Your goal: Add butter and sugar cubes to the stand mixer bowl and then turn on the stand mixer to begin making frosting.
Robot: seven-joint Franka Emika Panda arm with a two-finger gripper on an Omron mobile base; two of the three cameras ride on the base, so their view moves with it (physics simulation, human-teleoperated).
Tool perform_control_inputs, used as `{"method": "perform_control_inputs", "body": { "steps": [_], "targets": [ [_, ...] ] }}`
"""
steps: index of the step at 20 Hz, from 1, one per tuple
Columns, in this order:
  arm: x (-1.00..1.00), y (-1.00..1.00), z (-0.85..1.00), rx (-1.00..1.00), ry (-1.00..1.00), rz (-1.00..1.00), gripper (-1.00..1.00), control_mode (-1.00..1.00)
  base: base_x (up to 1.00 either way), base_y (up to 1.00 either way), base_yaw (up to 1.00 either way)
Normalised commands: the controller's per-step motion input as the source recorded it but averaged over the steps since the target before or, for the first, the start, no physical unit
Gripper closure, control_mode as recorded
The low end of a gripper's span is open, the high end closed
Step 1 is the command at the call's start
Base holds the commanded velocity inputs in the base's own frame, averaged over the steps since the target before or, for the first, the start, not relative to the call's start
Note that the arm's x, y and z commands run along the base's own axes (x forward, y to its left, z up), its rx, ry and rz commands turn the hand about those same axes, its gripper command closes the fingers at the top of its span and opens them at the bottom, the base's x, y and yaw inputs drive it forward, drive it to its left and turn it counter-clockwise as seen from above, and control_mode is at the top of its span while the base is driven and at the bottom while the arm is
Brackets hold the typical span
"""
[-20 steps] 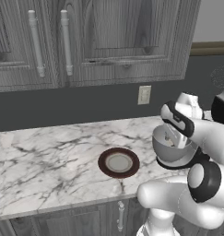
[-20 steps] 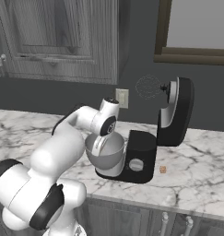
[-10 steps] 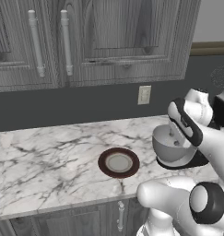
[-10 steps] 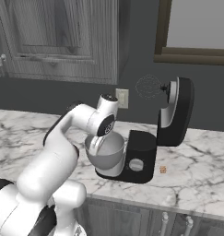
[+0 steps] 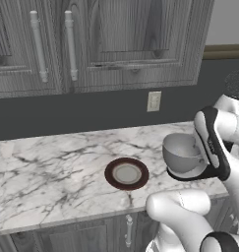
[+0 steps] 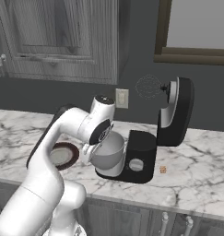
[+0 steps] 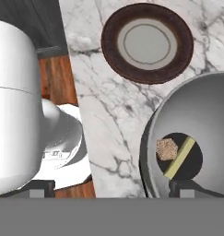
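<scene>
The stand mixer [image 6: 174, 113] is glossy black, its head tilted back and its whisk [image 6: 148, 86] raised. Its grey metal bowl [image 6: 109, 153] [image 5: 182, 151] [image 7: 201, 115] sits on the base. In the hand view, a tan sugar cube [image 7: 167, 149] and the pale yellow butter [image 7: 180, 158] lie on the bowl's bottom. Another sugar cube [image 6: 163, 169] lies on the counter right of the mixer's base. My gripper [image 7: 113, 186] hangs open over the bowl's left rim, with nothing between its fingers.
A dark brown plate [image 5: 126, 173] [image 6: 62, 156] [image 7: 148, 44] with a grey centre sits on the marble counter left of the bowl. Grey cabinets hang above, with a wall outlet [image 5: 154, 101] behind. The counter's front edge [image 5: 67, 219] runs below the plate.
My arm's elbow has swung lower and to the side, while the hand has moved out of the bowl to its rim. The mixer, the bowl and the plate have not moved.
</scene>
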Motion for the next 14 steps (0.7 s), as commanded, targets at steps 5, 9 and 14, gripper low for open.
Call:
{"method": "perform_control_inputs", "body": {
  "steps": [5, 9, 14],
  "targets": [
    [-0.88, -0.37, 0.05, 0.07, 0.00, -0.10, -1.00, -1.00, 0.00, 0.00, 0.00],
    [-0.85, -0.57, 0.00, 0.10, -0.02, -0.11, -1.00, -1.00, 0.00, 0.00, 0.00],
    [-0.73, -0.59, -0.07, 0.11, 0.00, -0.13, -1.00, -1.00, 0.00, 0.00, 0.00]
  ]
}}
